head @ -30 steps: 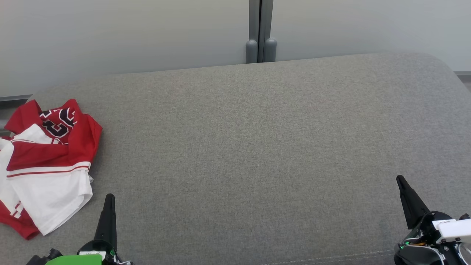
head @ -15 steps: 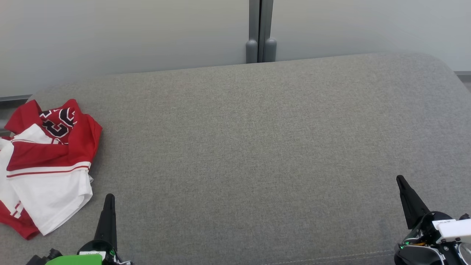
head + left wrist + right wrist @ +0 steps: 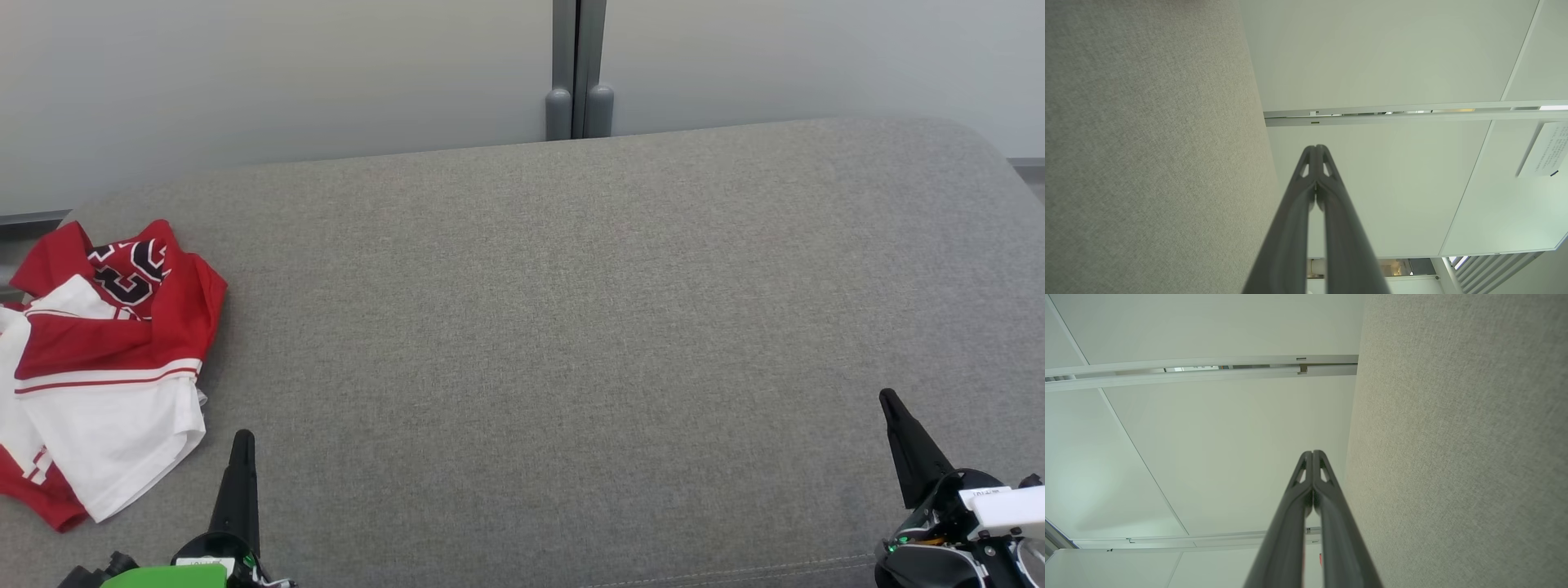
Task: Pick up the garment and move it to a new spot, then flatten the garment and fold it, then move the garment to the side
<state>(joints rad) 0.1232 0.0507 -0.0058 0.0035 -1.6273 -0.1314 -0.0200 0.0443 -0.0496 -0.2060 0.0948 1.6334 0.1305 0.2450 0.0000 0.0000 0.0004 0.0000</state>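
While the left gripper (image 3: 242, 441) and right gripper (image 3: 888, 402) sit at the bottom corners, fingers clenched on nothing, the garment (image 3: 106, 367) lies rumpled at the cushion's (image 3: 571, 327) left edge. So I'd guess pickup, flattening, folding and the move aside are all left.

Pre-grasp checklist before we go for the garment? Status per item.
1. Garment located, crumpled at left of cushion: ok.
2. Garment's full extent: cannot tell, frame edge cuts it.
3. Left gripper near garment, not touching: ok.
4. Left gripper open for grasp: not ok, shut.
5. Right gripper empty, far from garment: ok.
6. Room on cushion for new spot: ok.
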